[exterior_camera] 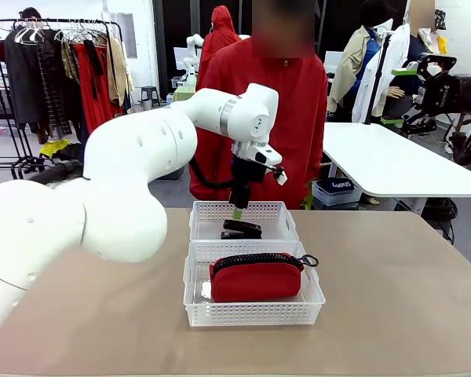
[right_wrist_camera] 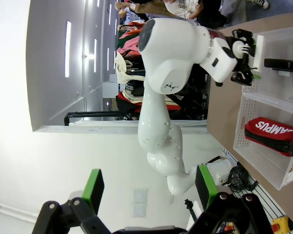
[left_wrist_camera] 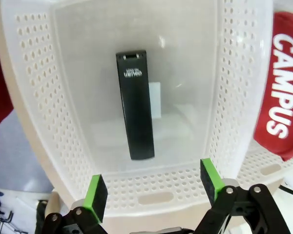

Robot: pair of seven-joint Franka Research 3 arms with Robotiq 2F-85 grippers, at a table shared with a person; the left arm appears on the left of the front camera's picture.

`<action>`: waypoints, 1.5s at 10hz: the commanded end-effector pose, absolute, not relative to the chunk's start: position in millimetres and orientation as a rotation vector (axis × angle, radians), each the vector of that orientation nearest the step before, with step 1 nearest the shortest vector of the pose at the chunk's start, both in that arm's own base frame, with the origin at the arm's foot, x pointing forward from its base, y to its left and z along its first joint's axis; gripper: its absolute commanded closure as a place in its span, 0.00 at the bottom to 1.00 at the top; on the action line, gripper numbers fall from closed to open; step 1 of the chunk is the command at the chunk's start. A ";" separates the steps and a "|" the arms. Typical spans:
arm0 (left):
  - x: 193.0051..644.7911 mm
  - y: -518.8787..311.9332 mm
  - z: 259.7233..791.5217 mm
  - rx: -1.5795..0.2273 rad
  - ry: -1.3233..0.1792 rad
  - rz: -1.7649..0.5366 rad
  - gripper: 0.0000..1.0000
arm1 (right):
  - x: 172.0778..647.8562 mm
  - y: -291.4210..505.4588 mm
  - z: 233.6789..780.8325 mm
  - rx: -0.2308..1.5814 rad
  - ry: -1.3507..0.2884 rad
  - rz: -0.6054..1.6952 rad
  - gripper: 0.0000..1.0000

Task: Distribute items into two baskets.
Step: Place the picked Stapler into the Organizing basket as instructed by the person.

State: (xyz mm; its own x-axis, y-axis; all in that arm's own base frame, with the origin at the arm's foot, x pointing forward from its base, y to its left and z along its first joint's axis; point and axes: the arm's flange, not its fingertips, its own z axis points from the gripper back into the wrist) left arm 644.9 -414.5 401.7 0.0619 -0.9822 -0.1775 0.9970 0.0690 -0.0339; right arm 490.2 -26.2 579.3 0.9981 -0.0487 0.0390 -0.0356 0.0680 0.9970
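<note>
Nearest the front camera sits the larger white perforated plastic basket (exterior_camera: 253,302), and I see the red fabric pouch with its black zipper (exterior_camera: 257,276) lying lengthwise inside it, pull loop toward the robot's right. Directly behind it, touching or nearly so, stands the smaller white lattice basket (exterior_camera: 242,212), holding the black desk stapler (left_wrist_camera: 136,104) flat on the clear bottom, roughly centred. My left gripper (left_wrist_camera: 154,186) hangs above this basket, fingers spread wide and empty, the stapler lying between and beyond the green pads. My right gripper (right_wrist_camera: 147,187) is raised well away from the table, fingers likewise apart and holding nothing. I judge the stapler rigid, compact and fairly dense, with smooth sides that may slip; grip across its narrow width near mid-length. The pouch looks soft and light and would deform; pinch it across the zipper ridge.
</note>
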 end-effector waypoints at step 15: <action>488.9 -195.8 506.6 -0.598 0.248 -0.860 0.00 | 487.7 -23.4 580.5 1.500 -0.080 -0.015 0.00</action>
State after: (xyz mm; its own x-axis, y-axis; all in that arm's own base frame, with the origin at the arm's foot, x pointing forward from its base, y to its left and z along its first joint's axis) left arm 577.9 -229.0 552.4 0.5748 -0.8175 -0.0358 0.6643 0.4918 -0.5629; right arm 490.1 -26.5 579.2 0.9980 -0.0492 0.0387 -0.0353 0.0683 0.9970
